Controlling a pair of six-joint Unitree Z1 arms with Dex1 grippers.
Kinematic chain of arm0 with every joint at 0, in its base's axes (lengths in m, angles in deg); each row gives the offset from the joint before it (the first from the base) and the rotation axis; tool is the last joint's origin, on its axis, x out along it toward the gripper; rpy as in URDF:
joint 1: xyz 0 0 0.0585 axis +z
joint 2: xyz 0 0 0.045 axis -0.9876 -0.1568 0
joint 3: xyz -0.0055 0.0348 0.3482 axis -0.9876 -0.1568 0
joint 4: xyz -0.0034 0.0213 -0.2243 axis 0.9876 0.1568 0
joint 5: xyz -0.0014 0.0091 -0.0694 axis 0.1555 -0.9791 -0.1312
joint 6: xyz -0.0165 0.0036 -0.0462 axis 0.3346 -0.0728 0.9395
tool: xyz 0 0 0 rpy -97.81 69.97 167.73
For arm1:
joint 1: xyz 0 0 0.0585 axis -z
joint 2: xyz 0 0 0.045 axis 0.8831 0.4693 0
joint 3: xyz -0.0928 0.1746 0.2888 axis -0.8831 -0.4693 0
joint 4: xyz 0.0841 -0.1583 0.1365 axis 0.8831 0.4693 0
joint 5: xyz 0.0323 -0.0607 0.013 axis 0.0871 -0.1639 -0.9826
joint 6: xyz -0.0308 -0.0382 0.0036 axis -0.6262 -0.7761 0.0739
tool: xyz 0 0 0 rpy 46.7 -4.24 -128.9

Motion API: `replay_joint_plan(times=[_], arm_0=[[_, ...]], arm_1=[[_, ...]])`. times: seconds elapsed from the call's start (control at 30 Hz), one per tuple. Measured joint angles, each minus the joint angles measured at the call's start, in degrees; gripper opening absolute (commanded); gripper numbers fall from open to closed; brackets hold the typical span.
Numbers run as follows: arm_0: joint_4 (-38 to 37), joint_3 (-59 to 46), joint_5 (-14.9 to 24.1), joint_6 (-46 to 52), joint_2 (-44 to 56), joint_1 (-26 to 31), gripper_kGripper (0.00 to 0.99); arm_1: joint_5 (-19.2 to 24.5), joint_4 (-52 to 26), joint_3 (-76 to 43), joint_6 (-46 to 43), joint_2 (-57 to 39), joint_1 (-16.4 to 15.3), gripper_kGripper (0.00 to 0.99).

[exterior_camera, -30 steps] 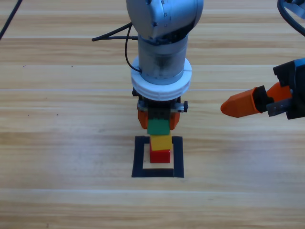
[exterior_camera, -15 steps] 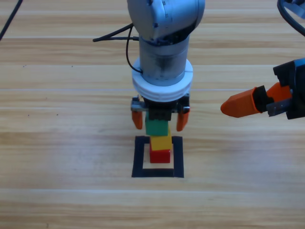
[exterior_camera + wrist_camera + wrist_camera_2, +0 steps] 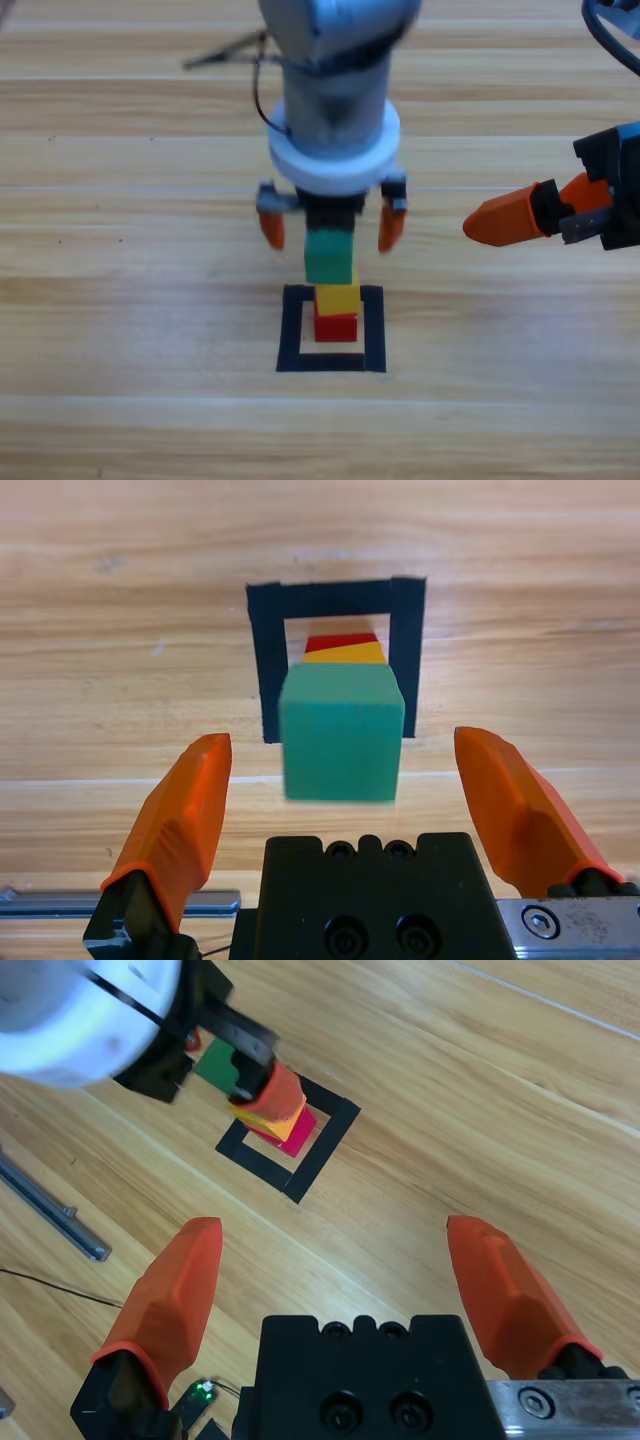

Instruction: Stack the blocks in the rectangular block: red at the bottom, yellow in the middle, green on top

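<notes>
I am holding the left end effector [image 3: 331, 228] open around the green cube [image 3: 331, 258], not touching, because the stack in the tape square [image 3: 290, 330] is standing alone; the right end effector [image 3: 510, 220] is waiting open at the side

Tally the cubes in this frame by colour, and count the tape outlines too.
Red cube: 1
Yellow cube: 1
Green cube: 1
Black tape outline: 1
Total: 4 things, the three cubes stacked inside the outline.
</notes>
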Motion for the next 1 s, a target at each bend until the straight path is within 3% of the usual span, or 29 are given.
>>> replay_joint_plan(times=[0.1,0.23,0.37,0.47,0.63,1.0], arm_0=[[-0.04,-1.2,3.85,1.03,6.67,-0.19,0.95],[-1.71,-9.86,14.89,3.96,19.51,-3.07,0.945],[-14.69,-26.72,19.48,2.95,29.17,-8.58,0.946],[-25.3,-41.07,21.8,0.31,33.73,-12.23,0.95],[-39.19,-56.25,22.98,-5.37,40.06,-15.4,0.95],[-42.98,-59.76,23.3,-6.66,41.23,-15.68,0.95]], arm_1=[[0.0,0.0,0.0,0.0,0.0,0.0,0.99],[0.0,0.0,-0.02,0.0,0.0,0.0,0.99],[0.0,0.0,-0.02,0.0,0.0,0.0,0.99],[0.0,-0.05,-0.1,0.0,0.0,-0.01,0.99],[0.0,-0.14,-0.16,0.0,0.0,-0.03,0.99],[0.0,-0.14,-0.16,0.0,0.0,-0.03,0.99]])
